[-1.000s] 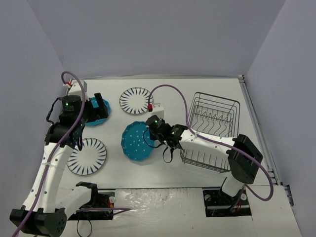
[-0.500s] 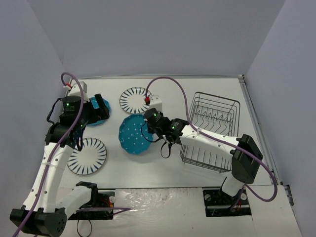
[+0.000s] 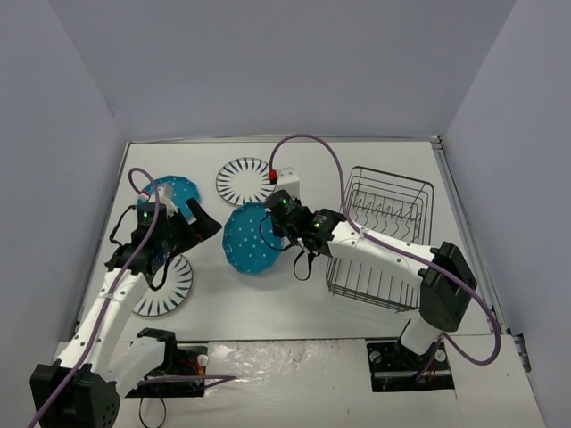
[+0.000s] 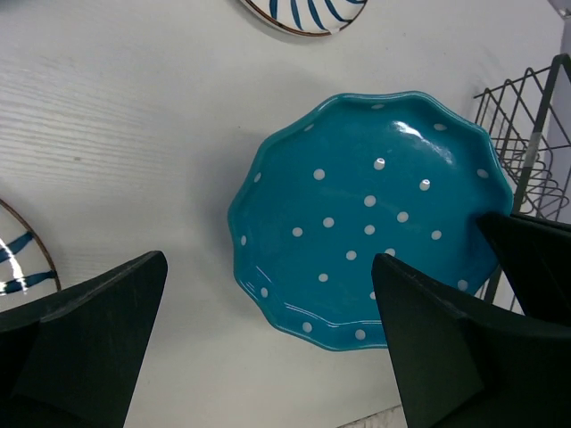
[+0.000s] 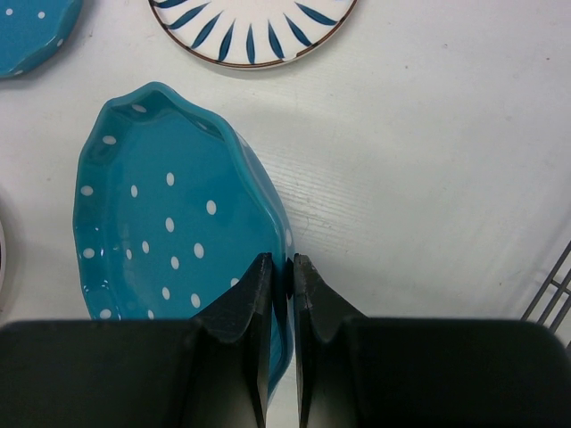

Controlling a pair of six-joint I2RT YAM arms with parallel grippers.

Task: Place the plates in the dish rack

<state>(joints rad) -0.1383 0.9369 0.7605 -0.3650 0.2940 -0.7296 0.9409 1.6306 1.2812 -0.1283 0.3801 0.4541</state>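
My right gripper point(image 3: 275, 234) point(image 5: 283, 264) is shut on the right rim of a teal dotted plate point(image 3: 249, 239) point(image 5: 169, 209), which it holds tilted above the table, left of the dish rack point(image 3: 382, 237) point(image 5: 555, 292). The left gripper point(image 3: 200, 223) point(image 4: 268, 263) is open and holds nothing, just left of that plate point(image 4: 370, 218). A second teal plate point(image 3: 171, 191) point(image 5: 31, 25) lies at the far left. One striped plate point(image 3: 245, 180) point(image 5: 250, 27) lies at the back. Another striped plate point(image 3: 167, 285) point(image 4: 13, 259) lies under the left arm.
The black wire rack point(image 4: 528, 134) shows no plates among its prongs. A purple cable point(image 3: 312, 147) arcs from the right wrist over the rack's left side. White walls close the table at the back and on both sides.
The left arm has swung off the far-left teal plate, toward the near right and the held plate. The right gripper has raised its teal plate and shifted it slightly toward the back.
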